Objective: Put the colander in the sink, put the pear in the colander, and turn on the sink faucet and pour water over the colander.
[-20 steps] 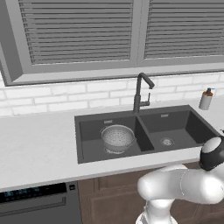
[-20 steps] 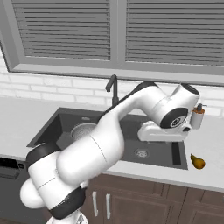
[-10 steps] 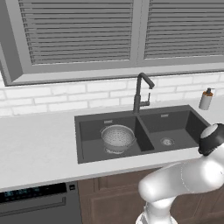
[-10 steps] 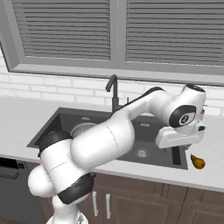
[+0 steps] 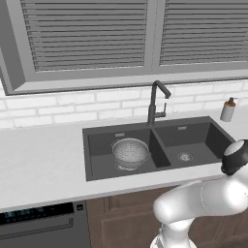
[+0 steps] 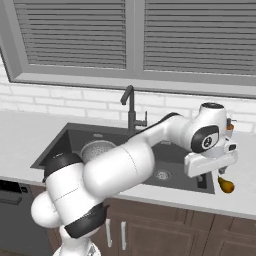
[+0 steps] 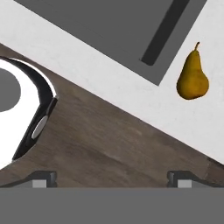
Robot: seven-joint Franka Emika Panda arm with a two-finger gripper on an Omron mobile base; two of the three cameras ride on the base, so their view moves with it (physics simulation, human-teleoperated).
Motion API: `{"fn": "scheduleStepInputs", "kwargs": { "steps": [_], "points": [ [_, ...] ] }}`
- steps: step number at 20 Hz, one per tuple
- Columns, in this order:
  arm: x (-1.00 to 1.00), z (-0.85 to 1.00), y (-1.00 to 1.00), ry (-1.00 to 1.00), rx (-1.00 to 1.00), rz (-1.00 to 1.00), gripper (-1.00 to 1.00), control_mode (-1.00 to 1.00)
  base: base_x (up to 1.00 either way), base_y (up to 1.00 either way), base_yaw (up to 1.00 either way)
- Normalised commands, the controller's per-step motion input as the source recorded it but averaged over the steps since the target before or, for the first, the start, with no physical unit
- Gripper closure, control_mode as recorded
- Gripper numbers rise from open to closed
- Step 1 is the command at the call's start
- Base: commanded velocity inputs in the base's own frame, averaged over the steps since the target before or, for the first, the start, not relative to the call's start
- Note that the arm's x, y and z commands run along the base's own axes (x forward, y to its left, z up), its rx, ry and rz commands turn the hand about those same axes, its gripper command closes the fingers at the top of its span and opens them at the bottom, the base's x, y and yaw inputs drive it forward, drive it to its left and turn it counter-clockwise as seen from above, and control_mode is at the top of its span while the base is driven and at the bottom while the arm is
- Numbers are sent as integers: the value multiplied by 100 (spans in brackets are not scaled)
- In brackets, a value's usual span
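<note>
With the colander [image 5: 131, 152] sitting in the sink [image 5: 97, 167], I've swung my wide-open, empty end effector [image 6: 216, 172] toward the pear [image 7: 192, 79], now at two o'clock on the desk [image 7: 131, 94].

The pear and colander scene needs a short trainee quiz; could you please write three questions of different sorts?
1. True or false: the colander sits in the left basin of the sink.
2. Where does the pear lie? A) in the colander B) on the counter beside the sink C) between the fingers
3. Fill in: the gripper hangs near the pear with its fingers ____ and nothing between them.

Key: 1 true; 2 B; 3 open.
</note>
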Motion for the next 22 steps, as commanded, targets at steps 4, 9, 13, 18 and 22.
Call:
{"fn": "scheduleStepInputs", "kwargs": {
  "steps": [4,9,13,18,22],
  "points": [
    [8,-16,-14,-1,1,4,-100,-100,0,0,0],
    [34,-8,-2,0,6,7,-100,-100,0,0,0],
    [27,-33,-1,-3,0,4,-100,-100,0,0,0],
    [39,-33,-19,0,0,7,-100,-100,0,0,0],
    [31,-11,-24,0,0,4,-100,-100,0,0,0]
  ]
}}
